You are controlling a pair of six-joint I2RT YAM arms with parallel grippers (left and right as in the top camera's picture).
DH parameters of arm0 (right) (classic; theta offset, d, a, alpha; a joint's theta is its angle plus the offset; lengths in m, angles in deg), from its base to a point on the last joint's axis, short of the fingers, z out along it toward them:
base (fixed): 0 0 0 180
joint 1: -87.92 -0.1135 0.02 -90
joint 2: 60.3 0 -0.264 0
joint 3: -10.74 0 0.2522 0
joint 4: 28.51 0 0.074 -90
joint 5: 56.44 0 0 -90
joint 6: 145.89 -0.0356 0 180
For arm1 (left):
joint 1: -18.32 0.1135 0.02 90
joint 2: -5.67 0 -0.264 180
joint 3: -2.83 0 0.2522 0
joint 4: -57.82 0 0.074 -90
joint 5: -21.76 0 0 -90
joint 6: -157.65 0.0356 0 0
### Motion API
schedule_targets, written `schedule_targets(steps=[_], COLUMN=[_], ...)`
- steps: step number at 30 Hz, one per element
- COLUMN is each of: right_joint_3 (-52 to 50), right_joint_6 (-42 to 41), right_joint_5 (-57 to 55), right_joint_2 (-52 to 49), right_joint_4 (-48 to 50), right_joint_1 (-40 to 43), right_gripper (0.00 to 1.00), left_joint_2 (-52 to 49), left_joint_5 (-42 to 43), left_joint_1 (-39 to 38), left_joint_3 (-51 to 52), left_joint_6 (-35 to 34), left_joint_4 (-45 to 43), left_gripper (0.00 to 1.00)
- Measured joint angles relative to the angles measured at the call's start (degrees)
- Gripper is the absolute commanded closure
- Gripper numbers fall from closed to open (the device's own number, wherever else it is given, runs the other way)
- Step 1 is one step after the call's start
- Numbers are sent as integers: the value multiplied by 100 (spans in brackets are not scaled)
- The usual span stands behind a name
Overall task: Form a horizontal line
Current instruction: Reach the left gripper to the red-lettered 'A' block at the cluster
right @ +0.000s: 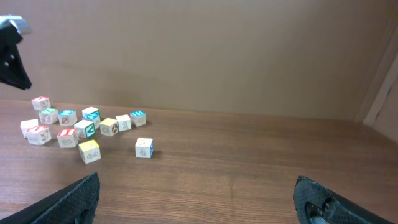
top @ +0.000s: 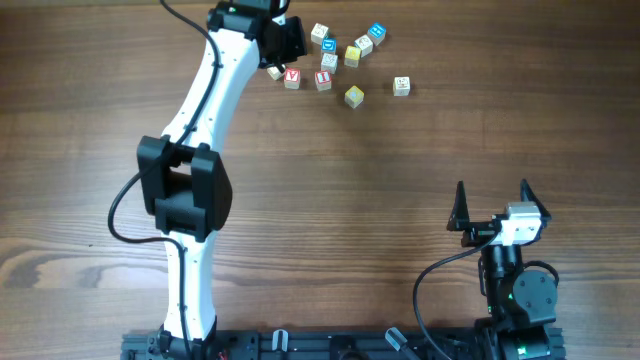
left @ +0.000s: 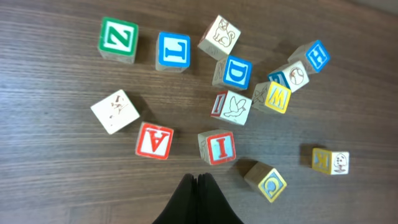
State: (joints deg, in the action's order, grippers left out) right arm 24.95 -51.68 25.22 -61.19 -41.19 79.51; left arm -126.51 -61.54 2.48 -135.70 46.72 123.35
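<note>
Several lettered wooden blocks lie scattered at the far middle of the table (top: 335,60). In the left wrist view I see a red A block (left: 154,140), a red I block (left: 217,147), a yellow-blue block (left: 265,181), a green Z block (left: 118,40) and a blue block (left: 173,51). My left gripper (left: 197,183) is shut and empty, hovering just in front of the red blocks; it is over the cluster's left edge in the overhead view (top: 283,42). My right gripper (top: 492,205) is open and empty near the front right. A lone block (top: 401,86) sits right of the cluster.
The wooden table (top: 400,160) runs wide between the block cluster and the right arm. The right wrist view shows the blocks far off at the left (right: 87,127) and a plain wall behind.
</note>
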Motion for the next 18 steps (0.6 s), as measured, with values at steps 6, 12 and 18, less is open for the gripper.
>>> schedule_targets(steps=[6,12,18], right_joint_3=[0,0,0], right_joint_6=[0,0,0], right_joint_5=[0,0,0], right_joint_2=[0,0,0], right_joint_4=[0,0,0], right_joint_1=[0,0,0], right_gripper=[0,0,0], left_joint_2=[-339,-726,-844], left_joint_5=[-52,-435,-702], left_joint_1=[-63,-63,-63], left_joint_3=[-2,0,0], left_joint_6=[-24,-79,-76], left_joint_4=[-120,-262,-282], left_gripper=[91,57,49])
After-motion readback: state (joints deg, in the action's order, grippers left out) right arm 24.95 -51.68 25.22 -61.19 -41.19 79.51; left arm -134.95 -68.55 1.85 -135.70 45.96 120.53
